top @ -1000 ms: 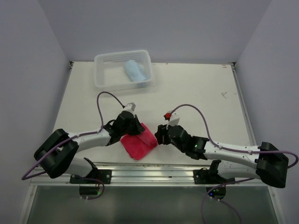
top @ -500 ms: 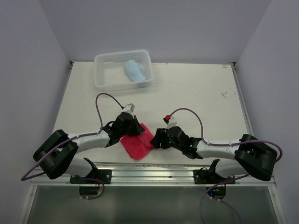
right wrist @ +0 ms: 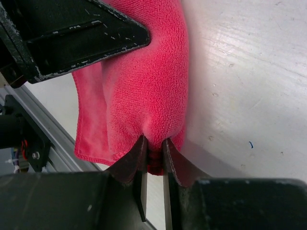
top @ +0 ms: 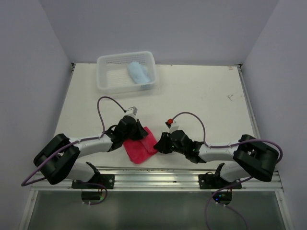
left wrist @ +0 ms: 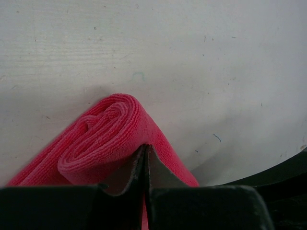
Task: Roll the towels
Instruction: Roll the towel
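The pinkish-red towel (top: 140, 147) lies partly rolled on the table near the front edge, between both arms. In the left wrist view its rolled end (left wrist: 103, 134) shows spiral layers. My left gripper (top: 138, 134) (left wrist: 145, 149) is shut, its tips pressed into the roll with a thin strip of red cloth between them. My right gripper (top: 161, 143) (right wrist: 153, 143) is shut on a pinched fold at the towel's right edge (right wrist: 144, 81). The light blue towel (top: 138, 73) lies rolled inside the basket, far from both grippers.
The clear plastic basket (top: 108, 60) stands at the back left of the table. A metal rail (top: 158, 172) runs along the front edge just below the towel. The left gripper's black body (right wrist: 72, 33) sits close above the towel in the right wrist view.
My right gripper has moved left to the red towel's right edge and closed on a fold of it. The left gripper has stayed shut at the roll.
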Available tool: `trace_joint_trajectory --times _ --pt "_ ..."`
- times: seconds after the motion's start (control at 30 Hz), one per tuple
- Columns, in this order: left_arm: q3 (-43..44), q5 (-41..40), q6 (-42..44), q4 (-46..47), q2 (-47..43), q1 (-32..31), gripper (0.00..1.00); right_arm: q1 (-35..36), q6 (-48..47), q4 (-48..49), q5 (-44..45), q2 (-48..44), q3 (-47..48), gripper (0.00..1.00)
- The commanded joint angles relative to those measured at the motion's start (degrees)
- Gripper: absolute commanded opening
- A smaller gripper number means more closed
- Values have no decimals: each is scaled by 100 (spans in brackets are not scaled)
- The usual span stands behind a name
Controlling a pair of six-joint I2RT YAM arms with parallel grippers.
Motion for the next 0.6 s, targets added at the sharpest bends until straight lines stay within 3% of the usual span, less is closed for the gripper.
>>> trace_joint_trajectory --times 0.0,0.13,0.3,0.47,0.57 --pt "-110 -245 62 -418 -34 -7 5 34 -101 53 24 -66 57 12" --pt "40 -298 123 -576 -69 -7 6 43 -435 -535 314 -382 215 1" --pt "487 -482 264 -866 -105 1 8 87 -1075 -1203 780 -734 505 0" --pt "1014 -527 387 -1104 -149 80 9 499 -1718 -1819 1851 -761 734 0" --pt "1243 -465 405 -1157 -201 98 9 1113 -2166 -2065 2888 -647 918 0"
